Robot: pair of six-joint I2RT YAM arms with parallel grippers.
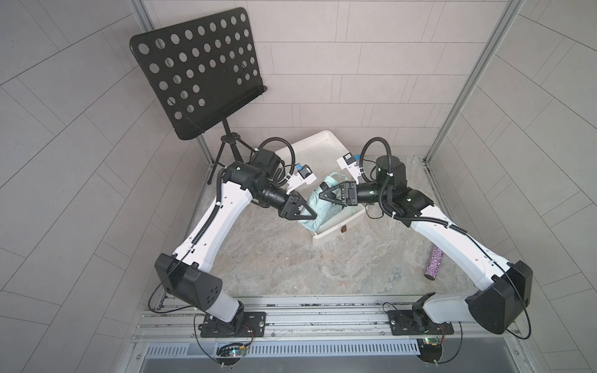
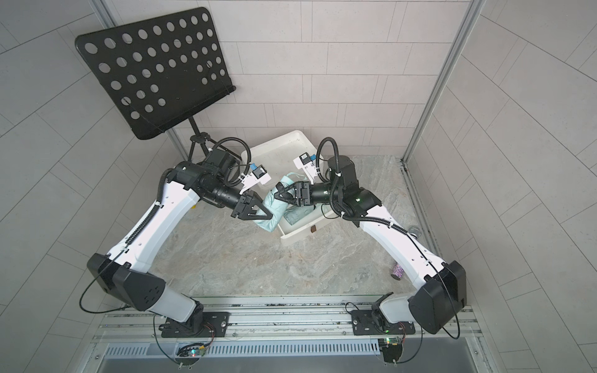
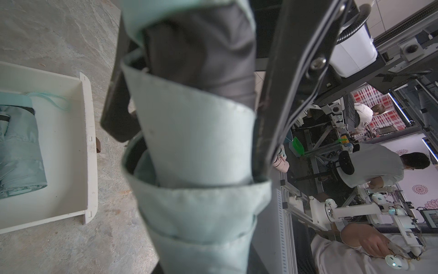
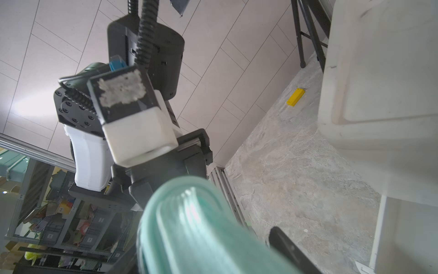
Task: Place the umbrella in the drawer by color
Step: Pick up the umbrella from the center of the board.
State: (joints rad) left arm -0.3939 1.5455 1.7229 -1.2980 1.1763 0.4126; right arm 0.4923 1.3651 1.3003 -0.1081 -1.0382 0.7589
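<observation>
At the far left, behind the bench, stands a black perforated music stand on a tripod, well apart from the work.

The left hand is pressed together on the mint-green folded umbrella, pinching it around its lower part. The left wrist view shows the fabric folds filling the space between its dark fingers. The umbrella is tilted. Its upper end lies over the open drawer and its lower end hangs just outside the drawer's left wall, near the front corner. Whether that end touches the bench cannot be told.

The right hand reaches in from the other side, its jaws spread around the umbrella's upper end. In the right wrist view one finger stands just beside the mint fabric with a thin gap showing.

The white drawer is pulled out of a white drawer unit at the back of the bench. A second mint-green folded umbrella already lies inside it, along with a loose mint strap. Both hands and the held umbrella crowd the drawer's left half.

A small yellow block lies on the bench near the unit. Far right, a purple glittery cylinder lies on the bench beside the right arm, well apart from the drawer.
</observation>
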